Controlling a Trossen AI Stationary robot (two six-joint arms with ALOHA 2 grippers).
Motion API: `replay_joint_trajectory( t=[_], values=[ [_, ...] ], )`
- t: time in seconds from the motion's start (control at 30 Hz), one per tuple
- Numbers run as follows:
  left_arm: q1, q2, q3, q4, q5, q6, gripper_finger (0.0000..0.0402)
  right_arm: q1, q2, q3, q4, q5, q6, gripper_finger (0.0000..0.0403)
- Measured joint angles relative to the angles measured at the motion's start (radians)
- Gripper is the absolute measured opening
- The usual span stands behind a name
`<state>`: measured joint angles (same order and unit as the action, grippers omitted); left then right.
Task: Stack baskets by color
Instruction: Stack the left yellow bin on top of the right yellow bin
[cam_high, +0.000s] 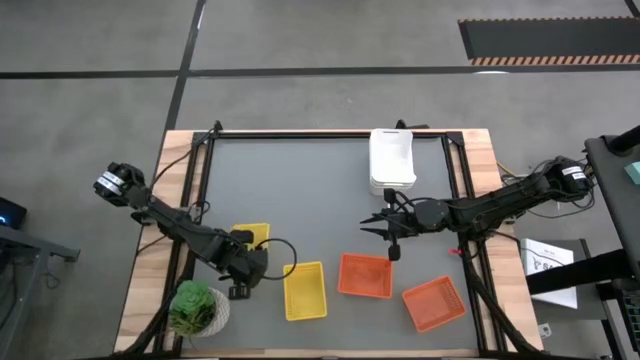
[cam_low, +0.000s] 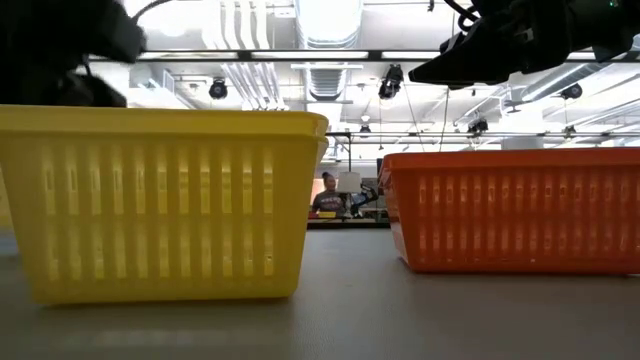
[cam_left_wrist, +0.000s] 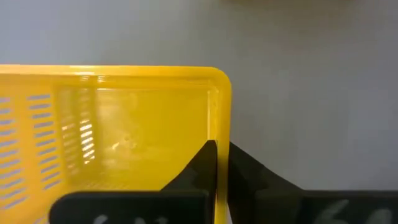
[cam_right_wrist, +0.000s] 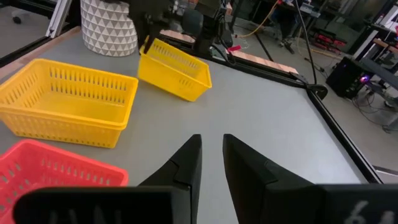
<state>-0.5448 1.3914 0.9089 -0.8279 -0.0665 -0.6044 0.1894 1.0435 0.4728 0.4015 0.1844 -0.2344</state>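
Observation:
My left gripper (cam_high: 243, 266) stands near the table's front left, shut on a yellow mesh basket (cam_high: 252, 235). That basket is tilted in the right wrist view (cam_right_wrist: 175, 70). A second yellow basket (cam_high: 305, 290) and two orange ones (cam_high: 365, 275) (cam_high: 435, 303) rest flat on the table near the front edge. White baskets (cam_high: 392, 160) sit nested at the far edge. My right gripper (cam_high: 385, 232) hovers mid-table above the orange basket, its fingers a narrow gap apart (cam_right_wrist: 211, 155) with nothing between them. My left gripper pinches one side wall of the yellow basket at its rim (cam_left_wrist: 221, 127), a short way from a corner. One finger (cam_left_wrist: 198, 167) is inside the basket and the other (cam_left_wrist: 252, 174) outside. The fingers come steeply from above. The basket sits tilted, its held side raised.
A green potted plant (cam_high: 197, 308) in a white patterned pot stands at the front left corner, close beside my left gripper. Black frame rails (cam_high: 330, 133) run along the table's edges. Bare grey tabletop lies between the white baskets and the front row.

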Motion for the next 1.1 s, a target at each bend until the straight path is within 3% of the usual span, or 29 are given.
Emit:
replay_joint_trajectory(
  t=[0.27, 0.57, 0.7, 1.1],
  values=[
    [0.001, 0.001, 0.232, -0.163, -0.024, -0.095, 0.0000, 0.000, 0.000, 0.000, 0.000, 0.000, 0.015, 0.0052],
    [-0.018, 0.026, 0.461, -0.137, -0.110, -0.114, 0.0000, 0.002, 0.000, 0.000, -0.004, -0.004, 0.018, 0.0052],
    [-0.036, 0.091, 0.525, -0.088, -0.125, -0.074, 0.0000, 0.010, 0.000, 0.000, -0.006, -0.008, 0.017, 0.0052],
    [-0.088, 0.369, 0.776, -0.142, -0.118, -0.069, 0.0000, 0.039, 0.000, 0.000, -0.005, -0.008, 0.016, 0.0052]
  ],
)
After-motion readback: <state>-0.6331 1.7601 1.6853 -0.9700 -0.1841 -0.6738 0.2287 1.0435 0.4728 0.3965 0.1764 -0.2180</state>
